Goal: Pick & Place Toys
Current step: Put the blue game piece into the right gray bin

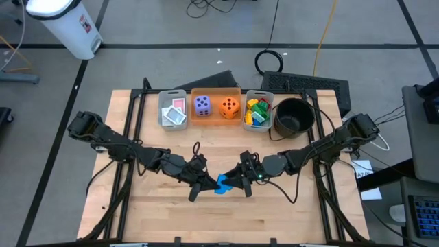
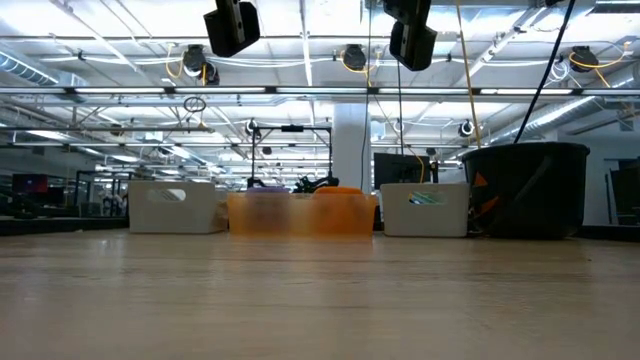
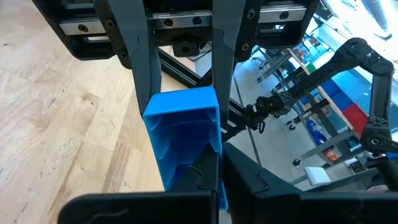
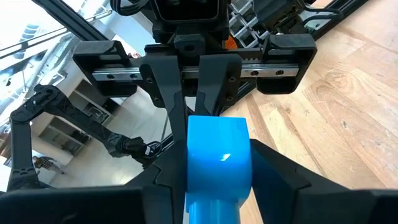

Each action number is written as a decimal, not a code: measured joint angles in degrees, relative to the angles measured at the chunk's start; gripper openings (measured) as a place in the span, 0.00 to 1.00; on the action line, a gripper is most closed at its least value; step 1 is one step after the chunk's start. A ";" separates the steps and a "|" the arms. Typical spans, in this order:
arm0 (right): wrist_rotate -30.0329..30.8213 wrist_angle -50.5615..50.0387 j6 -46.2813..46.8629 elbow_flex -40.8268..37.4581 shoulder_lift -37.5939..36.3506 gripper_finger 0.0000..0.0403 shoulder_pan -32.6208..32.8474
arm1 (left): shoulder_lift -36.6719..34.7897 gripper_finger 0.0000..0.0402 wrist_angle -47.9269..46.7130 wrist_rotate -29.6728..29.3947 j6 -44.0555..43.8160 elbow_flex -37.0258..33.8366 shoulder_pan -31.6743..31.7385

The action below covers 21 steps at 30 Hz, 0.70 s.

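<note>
A blue plastic brick (image 1: 223, 184) hangs in mid-air over the table's near middle, between my two grippers. My left gripper (image 1: 210, 183) comes at it from the left and my right gripper (image 1: 237, 181) from the right, both shut on it. The brick's hollow side shows in the left wrist view (image 3: 183, 134) and its smooth side in the right wrist view (image 4: 217, 155). At the far edge, the purple die (image 1: 202, 104) and orange die (image 1: 230, 106) lie in the orange bin, the picture cards (image 1: 173, 112) in the left grey bin, and several bricks (image 1: 257, 112) in the right grey bin. My left gripper holds the brick at its left end, level, from the table's left. Its fingers (image 4: 171, 93) stand close together on a thin part of that end (image 4: 194, 119); one seems to reach into the hollow. The brick is clear of the table. My right gripper pinches the brick's two outer side walls (image 3: 150, 109) between its two fingers (image 3: 138, 68), at the brick's right end. The fingers come level from the table's right. The brick is lifted clear and lies lengthwise between the two grippers.
The orange bin (image 1: 216, 91), the two grey bins (image 1: 162, 103) (image 1: 269, 96) and a black round bowl (image 1: 294, 115) stand in a row along the far edge. Bare wood lies below and around the grippers. A keyboard (image 1: 309, 84) lies beyond the table.
</note>
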 joint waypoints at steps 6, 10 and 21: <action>-0.14 0.09 -0.01 0.00 0.00 0.32 0.00 | 0.00 0.02 0.36 0.69 -0.17 0.00 0.40; -0.21 0.46 -0.14 0.00 0.00 0.31 -0.07 | 0.00 0.08 0.53 3.53 -0.97 0.00 1.51; -0.36 3.18 -1.55 0.00 -0.06 0.31 -1.75 | -1.18 0.37 4.17 18.15 -4.06 -0.04 7.86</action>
